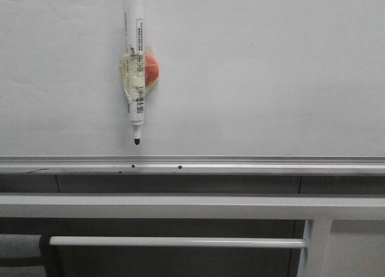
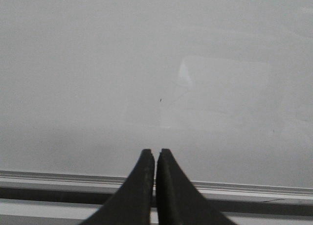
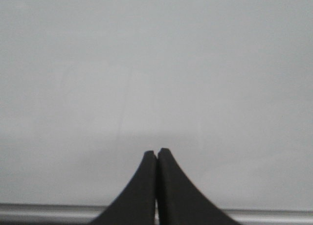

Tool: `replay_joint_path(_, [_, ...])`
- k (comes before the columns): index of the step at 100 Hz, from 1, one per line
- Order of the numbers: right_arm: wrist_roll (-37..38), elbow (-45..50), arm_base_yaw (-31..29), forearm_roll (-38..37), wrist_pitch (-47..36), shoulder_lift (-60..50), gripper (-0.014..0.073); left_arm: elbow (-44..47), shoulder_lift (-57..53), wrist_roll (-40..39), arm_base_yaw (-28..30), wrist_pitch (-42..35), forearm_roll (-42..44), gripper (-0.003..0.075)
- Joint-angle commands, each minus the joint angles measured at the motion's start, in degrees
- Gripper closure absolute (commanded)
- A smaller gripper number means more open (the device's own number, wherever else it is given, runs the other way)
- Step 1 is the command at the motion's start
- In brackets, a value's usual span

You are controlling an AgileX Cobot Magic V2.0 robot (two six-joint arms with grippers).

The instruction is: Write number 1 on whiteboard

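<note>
Both pincers are pressed together on nothing: the left gripper (image 2: 155, 154) and the right gripper (image 3: 157, 152) each face the whiteboard (image 1: 258, 72), above its silver rail (image 1: 240, 164). Beyond, on the board's left half, a white marker pen (image 1: 135, 66) with a red ball (image 1: 151, 70) taped on hangs tip-down just above the rail. No black stroke shows on the board.

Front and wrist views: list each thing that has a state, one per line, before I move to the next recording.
whiteboard: blank, no stroke visible.
marker pen: uncapped, tip pointing down, hanging upright against the board, red ball taped to it.
left gripper: shut, holding nothing, facing the board.
right gripper: shut, holding nothing, facing the board.
</note>
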Motion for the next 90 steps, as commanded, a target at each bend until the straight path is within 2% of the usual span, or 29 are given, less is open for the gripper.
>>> replay_joint_path(1, [-0.3, 1.3, -0.1, -0.7, -8.3, -0.8, 0.0657, 0.4, -1.4, -0.3, -0.4, -4.8, -0.1, 0.0741])
replay_joint_path(15, [-0.3, 1.3, -0.1, -0.7, -8.6, -0.8, 0.0657, 0.4, -1.4, -0.3, -0.4, -4.8, -0.1, 0.0741])
replay_joint_path(32, [0.5, 1.3, -0.1, 0.8, -13.8, -0.8, 0.0657, 0.4, -1.4, -0.3, -0.4, -6.6, 0.2, 0.0741])
replay_joint_path(42, [11.7, 1.3, -0.1, 9.6, -19.3, -0.8, 0.0657, -0.3, -1.4, -0.3, -0.4, -9.4, 0.3, 0.0741])
replay_joint_path(48, [14.8, 0.3, -0.1, 9.9, -20.3, -0.8, 0.0657, -1.8, -1.2, -0.3, -0.4, -10.5, 0.3, 0.0741])
replay_joint_path(52, [14.8, -1.3, 0.0, 7.8, -17.0, -0.8, 0.0657, -3.0, -1.1, -0.4, -0.4, -10.6, -0.3, 0.0741])
replay_joint_path(56, [14.8, -3.5, 0.0, 5.2, -9.5, -0.7, 0.0657, -4.6, -0.6, -0.4, -0.4, -9.4, -0.5, 0.0741])
replay_joint_path(58, [14.8, -5.5, 0.0, 5.0, -4.0, -0.5, 0.0657, -6.2, -0.3, -0.4, -0.4, -7.8, -0.3, 0.0741])
replay_joint_path(65, [14.8, -9.9, 0.2, 7.3, 3.8, 1.0, 0.0657, -10.7, 1.5, -0.3, -0.4, -3.4, 2.4, 0.0741])
replay_joint_path(81, [14.8, -18.7, 1.0, 7.5, 17.1, 5.6, 0.0657, -19.0, 6.1, -0.3, -0.4, -3.2, -0.3, 0.0741])
replay_joint_path(90, [14.8, -20.3, 1.0, 7.5, 19.4, 6.5, 0.0657, -20.3, 7.5, -0.3, -0.4, -4.8, -0.3, 0.0741])
